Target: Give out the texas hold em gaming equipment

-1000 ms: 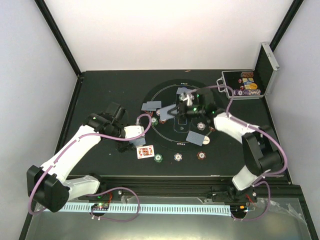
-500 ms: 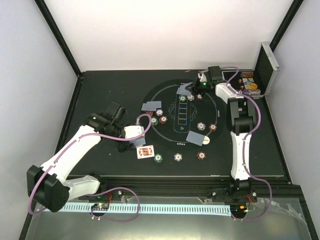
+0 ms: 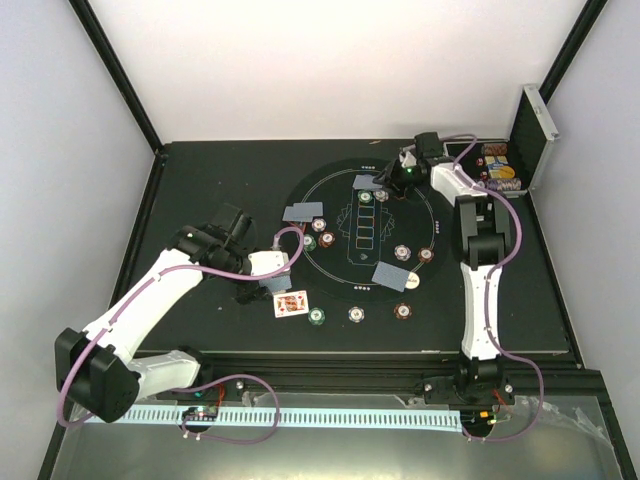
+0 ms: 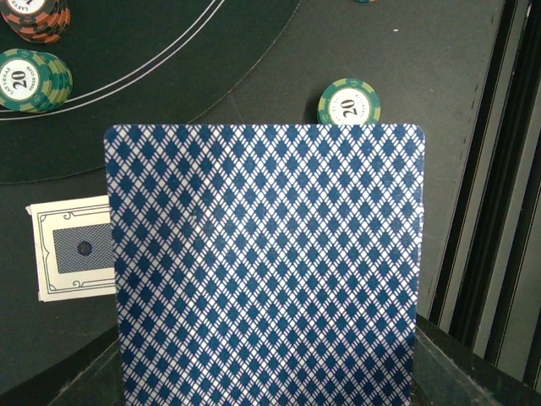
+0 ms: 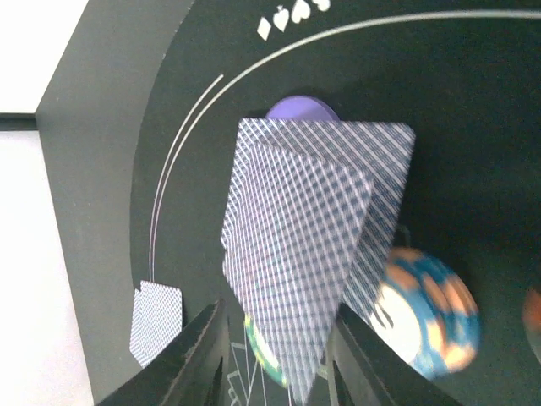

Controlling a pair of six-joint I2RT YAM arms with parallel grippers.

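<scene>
My left gripper (image 3: 262, 266) hovers left of the round mat (image 3: 340, 285). It is shut on playing cards; their blue-diamond back (image 4: 266, 262) fills the left wrist view and hides the jaws. My right gripper (image 3: 398, 178) is at the mat's far edge, its jaws apart. A tilted card (image 5: 296, 254) stands loose between its fingers (image 5: 199, 355), over a second card (image 5: 385, 169). Beside these lie a purple chip (image 5: 302, 108), a blue-and-white chip (image 5: 423, 317) and a green chip (image 5: 262, 351). More face-down cards (image 3: 304, 212) (image 3: 393, 273) and one face-up card (image 3: 291, 303) lie on and beside the mat.
Chips sit round the mat: green (image 3: 317, 318), white (image 3: 356, 314), brown (image 3: 402, 311) and a cluster at the left (image 3: 318, 241). The open silver-edged case (image 3: 495, 170) stands at the back right, close to the right arm. White walls enclose the table.
The right arm swung from the mat's middle to its far edge, then its jaws parted and let go of the card. The left arm has not moved.
</scene>
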